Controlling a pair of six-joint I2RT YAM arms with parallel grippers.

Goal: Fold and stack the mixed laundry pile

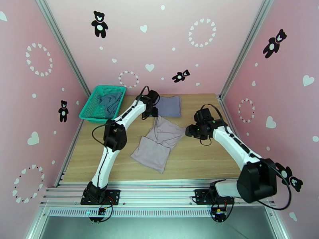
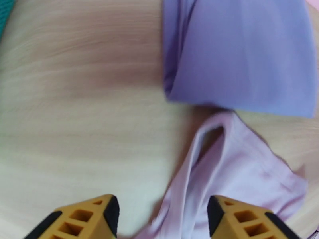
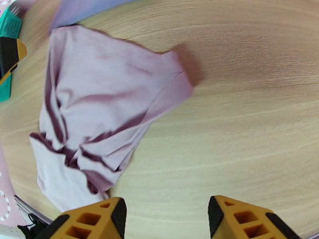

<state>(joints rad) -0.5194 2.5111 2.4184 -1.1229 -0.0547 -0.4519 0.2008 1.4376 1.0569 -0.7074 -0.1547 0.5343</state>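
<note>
Mid-table, between the two arms: the mauve top [image 1: 157, 142] lies crumpled and half-spread, not yet folded. Its long axis runs on a slant, from the far end by the lavender piece [image 1: 169, 106] down toward the near left.

- Lavender piece sits folded flat at the far middle of the table [image 1: 199, 160], its near edge just beside the mauve top's far end
- Grey top [image 1: 109, 101] lies bunched in the basket [image 1: 89, 112], far left, well apart from the rest

Left gripper [image 2: 163, 216]: fingers apart, nothing clamped. It hangs over the mauve top's far end, with a strap or hem of the cloth [image 2: 239, 168] running up between the fingers.

Right gripper [image 3: 167, 220]: fingers apart, empty, over bare wood. The mauve top [image 3: 103, 108] lies ahead and to its left, with the nearest corner close by but not under the fingers.

Judgement: the left arm is the nearer, already above cloth. The right must shift left to reach its corner. A fold likely wants both far corners taken and drawn along the long axis toward the near edge
</note>
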